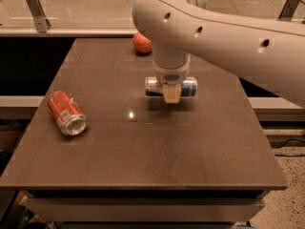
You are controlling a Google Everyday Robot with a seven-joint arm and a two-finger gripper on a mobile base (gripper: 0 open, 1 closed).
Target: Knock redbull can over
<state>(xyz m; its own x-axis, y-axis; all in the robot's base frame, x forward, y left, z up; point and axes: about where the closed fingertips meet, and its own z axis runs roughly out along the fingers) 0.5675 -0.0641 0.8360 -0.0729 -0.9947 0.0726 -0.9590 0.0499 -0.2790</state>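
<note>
The redbull can [189, 87], slim, blue and silver, is held sideways in my gripper over the middle of the brown table [143, 147]. Its silver end points left. My gripper [171, 97] hangs straight down from the big white arm, right in front of the can's middle, and hides that part. The gripper's tan tip is at the can's level, close above the table top. The gripper is closed on the can.
A wider red soda can [66, 112] lies on its side near the table's left edge. A red apple [141, 43] sits at the back, partly hidden by the arm. A rail with glass runs behind the table.
</note>
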